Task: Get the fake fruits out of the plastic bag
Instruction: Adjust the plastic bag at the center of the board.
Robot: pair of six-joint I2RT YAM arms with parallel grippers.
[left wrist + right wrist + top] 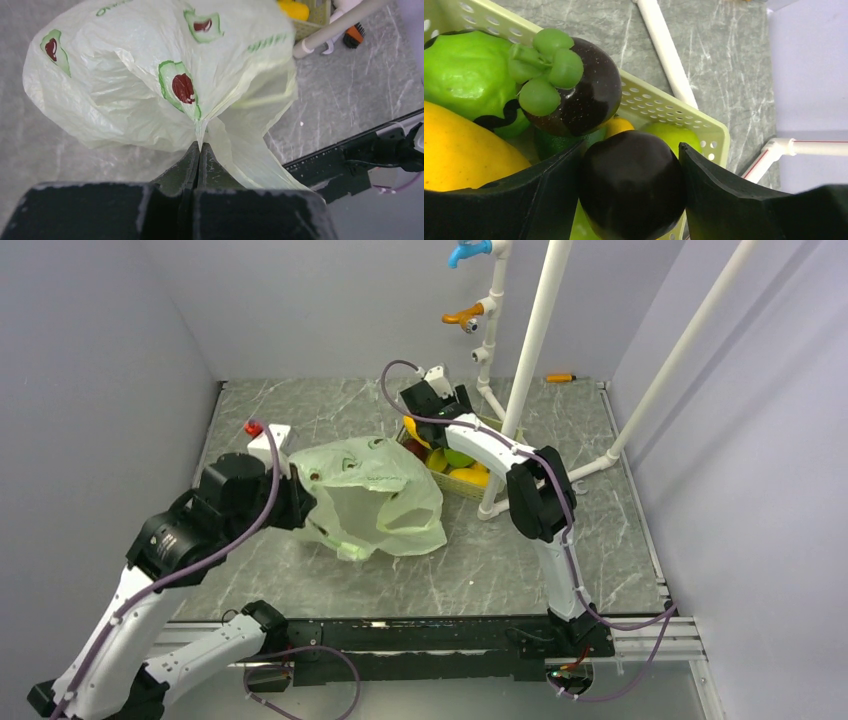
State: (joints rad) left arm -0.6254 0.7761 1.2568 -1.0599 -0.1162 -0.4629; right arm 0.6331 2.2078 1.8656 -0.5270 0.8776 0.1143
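The pale-green plastic bag (375, 495) hangs crumpled from my left gripper above the table with its mouth gaping toward the front. My left gripper (200, 147) is shut on a pinched fold of the plastic bag (150, 75). My right gripper (630, 146) hovers over the beige slotted tray (664, 107), opening around a dark purple fruit (631, 185). In the tray lie a maroon fruit with a green calyx (584, 95), a green ball with a dark zigzag band (466, 75) and a yellow oblong fruit (464, 150). I cannot see whether any fruit is inside the bag.
A white pipe frame (535, 330) rises just behind and right of the tray (462, 488), with blue (468, 252) and orange (464, 315) tap handles. The white block left of the bag is part of my left wrist. An orange pen (560, 377) lies at the back wall.
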